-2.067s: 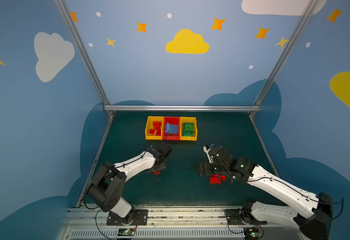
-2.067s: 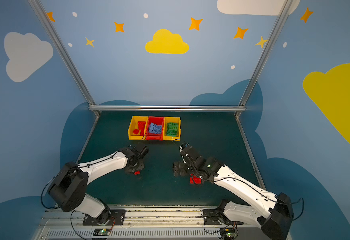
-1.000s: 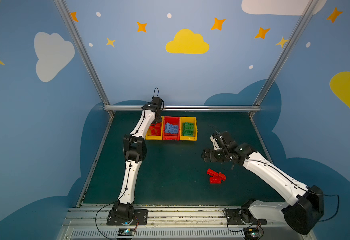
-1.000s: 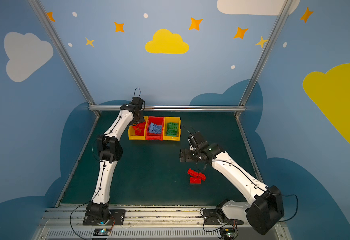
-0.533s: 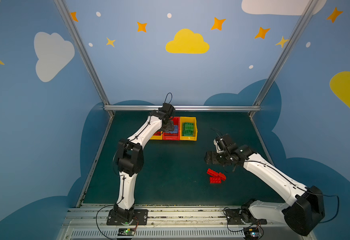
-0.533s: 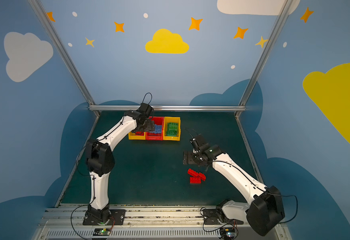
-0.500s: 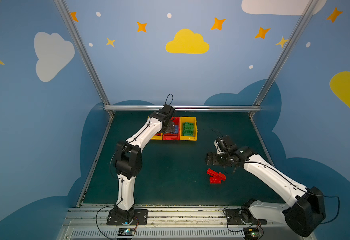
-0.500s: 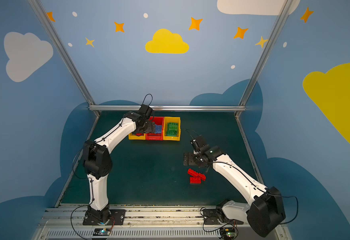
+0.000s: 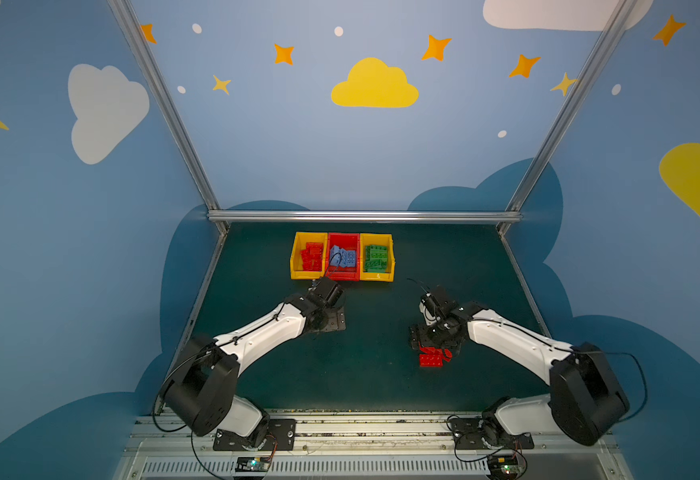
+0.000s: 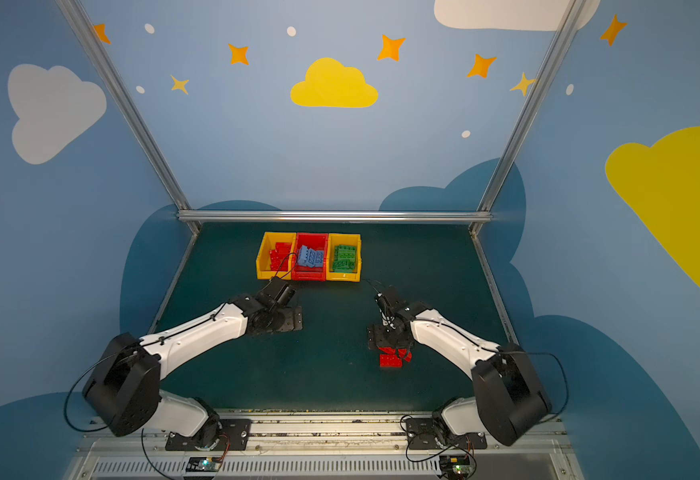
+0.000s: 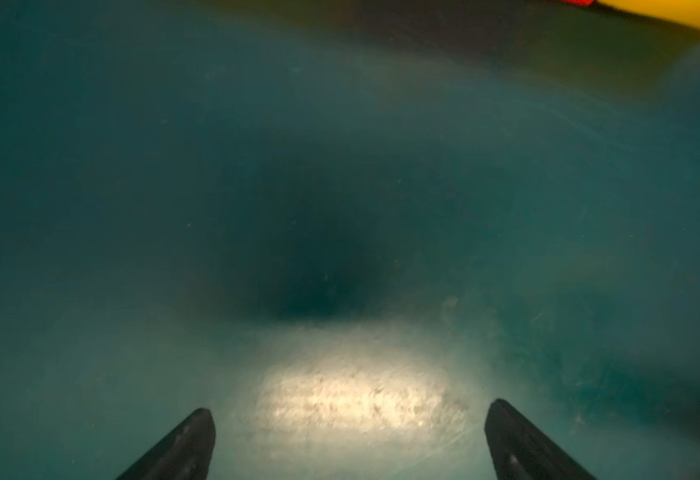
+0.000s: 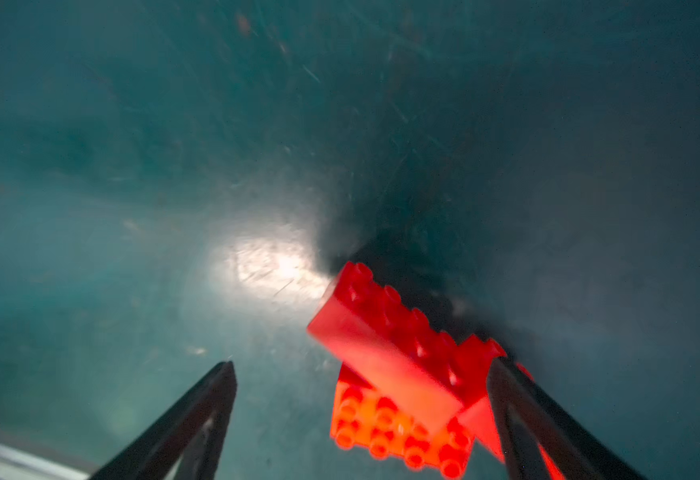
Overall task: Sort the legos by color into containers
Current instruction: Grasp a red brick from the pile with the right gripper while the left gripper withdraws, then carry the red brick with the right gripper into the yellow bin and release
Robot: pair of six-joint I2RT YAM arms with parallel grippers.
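The containers stand joined in a row at the back: a yellow bin [image 9: 298,257] with red legos, a red bin [image 9: 343,240] with light blue legos, and a yellow bin [image 9: 377,275] with green legos. My left gripper [image 11: 348,415] hangs open over bare mat in front of the bins, nothing between its fingers. Three red legos [image 9: 433,358] lie stacked askew on the mat at centre right. My right gripper [image 12: 361,370] is low over them, open, with the upper red lego [image 12: 390,345] between its fingers and close against one finger [image 12: 506,395].
The dark green mat [image 9: 373,374] is bounded by a metal rail [image 9: 365,216] at the back and side rails. In the left wrist view a yellow bin's edge [image 11: 672,12] shows at the frame's corner. The arm bases sit at the front edge.
My left arm has drawn back from over the bins to the mat in front of them, gripper open. My right gripper has come down around the red legos.
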